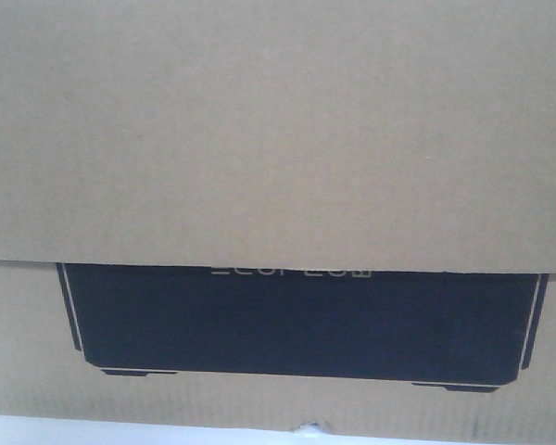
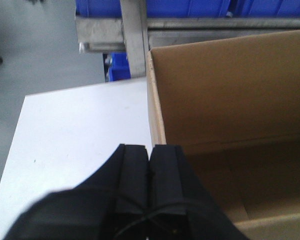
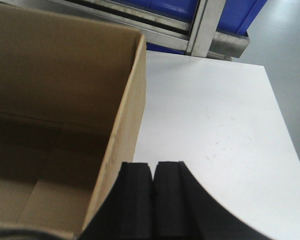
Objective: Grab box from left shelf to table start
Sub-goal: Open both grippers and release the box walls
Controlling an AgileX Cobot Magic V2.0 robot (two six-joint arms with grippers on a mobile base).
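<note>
The box (image 1: pixel 278 139) fills the front view: brown cardboard, a black panel with pale lettering, a small nick in its bottom edge. It stands open-topped on the white table (image 2: pixel 85 130). In the left wrist view my left gripper (image 2: pixel 150 148) is shut, its fingers pressed together over the top edge of the left wall of the box (image 2: pixel 225 90). My right gripper (image 3: pixel 153 165) is also shut, just outside the right wall of the box (image 3: pixel 55 75), above the table (image 3: pixel 210 125). No cardboard shows between either pair of fingers. Behind the table stands the left shelf (image 2: pixel 215 22), a metal rail.
Blue plastic bins (image 2: pixel 190 7) sit on the shelf behind its rail, with a metal upright post (image 2: pixel 135 40) in front. Grey floor (image 2: pixel 35 55) lies beyond the table's left edge, and more floor (image 3: pixel 290 45) past its right edge. A white strip of table (image 1: pixel 74 431) shows under the box.
</note>
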